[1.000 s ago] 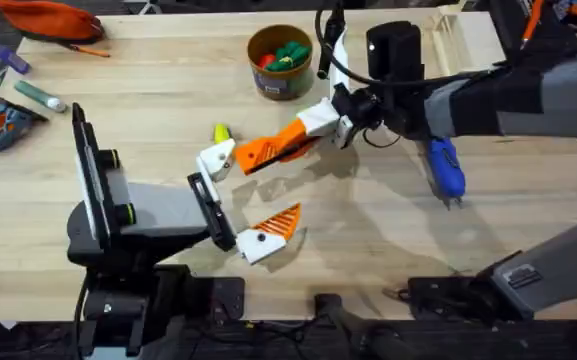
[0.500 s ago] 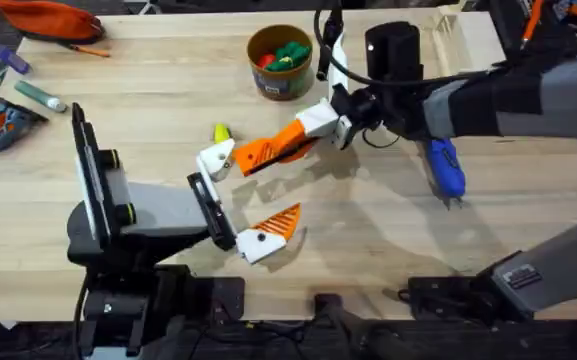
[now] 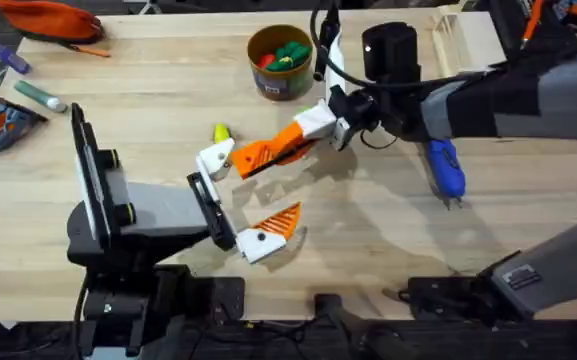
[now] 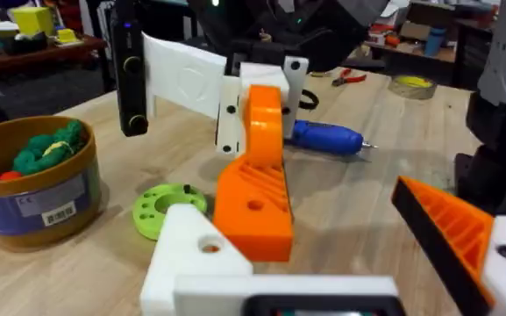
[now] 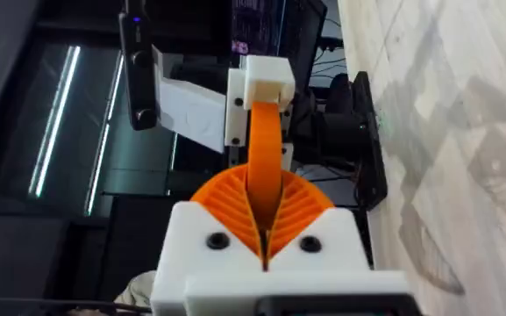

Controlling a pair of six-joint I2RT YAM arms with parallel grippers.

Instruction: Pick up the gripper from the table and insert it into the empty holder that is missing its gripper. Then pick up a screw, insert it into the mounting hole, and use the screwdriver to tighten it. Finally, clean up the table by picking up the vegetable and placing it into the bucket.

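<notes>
- Right gripper (image 3: 303,135) clamped on the orange gripper (image 3: 268,152); in the right wrist view its ribbed pads (image 5: 298,204) pinch the finger's (image 5: 263,158) thin edge. The finger is held mid-table, off the wood, tip touching the holder (image 3: 215,159).
- Left gripper (image 3: 238,205) spread wide: the bare holder is one jaw, the other jaw (image 3: 266,235) carries its orange pad.
- Risk: the finger looks tilted against the holder (image 4: 195,259) in the left wrist view, not yet seated. Pushing at this angle could jam it or lever it out of the pads.
- Risk: grip is on a narrow edge; the finger may pivot under insertion force and drop.
- Risk: a hard push may shove the left arm, losing alignment of the mounting hole.
- Screwdriver (image 3: 445,168) lies under the right arm; a sweep could roll it.
- Green disc (image 3: 222,133) lies just behind the holder and could get knocked. Bucket (image 3: 279,60) well apart.
</notes>
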